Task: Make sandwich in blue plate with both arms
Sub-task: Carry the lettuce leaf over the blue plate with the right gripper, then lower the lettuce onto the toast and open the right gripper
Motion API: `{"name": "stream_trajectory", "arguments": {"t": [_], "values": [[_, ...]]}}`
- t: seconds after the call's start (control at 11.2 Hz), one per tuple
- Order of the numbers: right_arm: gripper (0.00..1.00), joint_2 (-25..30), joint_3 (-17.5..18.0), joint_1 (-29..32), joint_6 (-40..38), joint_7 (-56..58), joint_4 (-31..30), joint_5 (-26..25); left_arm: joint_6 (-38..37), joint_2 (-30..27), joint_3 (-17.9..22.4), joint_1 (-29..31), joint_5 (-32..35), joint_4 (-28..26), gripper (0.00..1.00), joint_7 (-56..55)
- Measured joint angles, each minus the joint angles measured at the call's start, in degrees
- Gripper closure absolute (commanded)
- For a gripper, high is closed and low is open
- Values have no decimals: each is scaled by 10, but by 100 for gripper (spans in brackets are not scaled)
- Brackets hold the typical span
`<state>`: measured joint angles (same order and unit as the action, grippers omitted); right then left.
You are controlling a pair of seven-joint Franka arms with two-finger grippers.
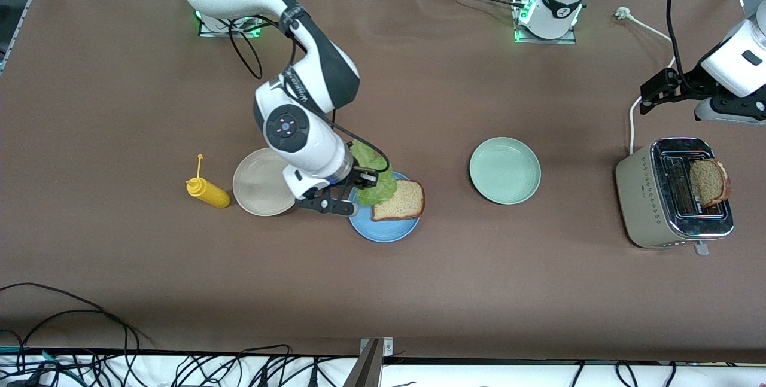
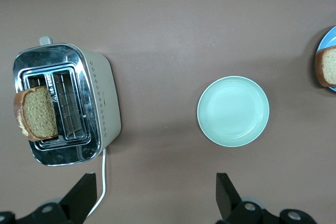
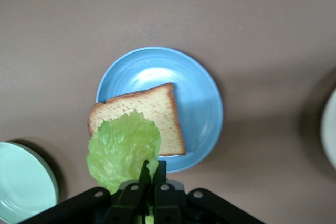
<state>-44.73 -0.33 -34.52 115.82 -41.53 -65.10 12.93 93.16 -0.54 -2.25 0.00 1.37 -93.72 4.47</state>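
The right gripper (image 3: 149,178) hung over the blue plate (image 1: 383,228), its fingers clamped on one edge of the lettuce leaf (image 3: 123,148). The leaf looked thin, light and floppy (it could tear easily), so an edge pinch suited it. One bread slice (image 1: 399,200) lay on the plate; a second slice (image 1: 709,182) stood in the toaster (image 1: 673,195). The left gripper (image 2: 155,195) waited above the surface near the toaster, fingers apart. I counted three plates, two slices, one leaf.

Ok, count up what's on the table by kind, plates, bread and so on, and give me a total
Plates: 3, blue plate, pale green plate, beige plate
Bread slices: 2
Lettuce leaf: 1
Toaster: 1
Mustard bottle: 1
Total: 8
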Motion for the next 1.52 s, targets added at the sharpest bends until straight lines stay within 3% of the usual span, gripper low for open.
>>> {"name": "stream_trajectory", "arguments": {"t": [0.36,0.54,0.9,0.98,1.16,1.25,1.34,1.52], "values": [[100,-41,-1,-31,96,-76,1,-3,4,1,0,0,0,0,0,0],[100,-72,-1,-45,136,-98,1,-32,5,1,0,0,0,0,0,0],[100,-102,-3,-51,171,-108,2,-61,11,1,0,0,0,0,0,0],[95,-105,-3,-51,176,-108,2,-67,11,1,0,0,0,0,0,0],[51,-111,-3,-51,180,-108,2,-85,12,1,0,0,0,0,0,0],[36,-113,-3,-51,181,-108,2,-93,12,1,0,0,0,0,0,0],[0,-115,-3,-51,182,-108,2,-96,12,1,0,0,0,0,0,0],[0,-115,-5,-51,182,-108,2,-98,13,1,0,0,0,0,0,0]]}}
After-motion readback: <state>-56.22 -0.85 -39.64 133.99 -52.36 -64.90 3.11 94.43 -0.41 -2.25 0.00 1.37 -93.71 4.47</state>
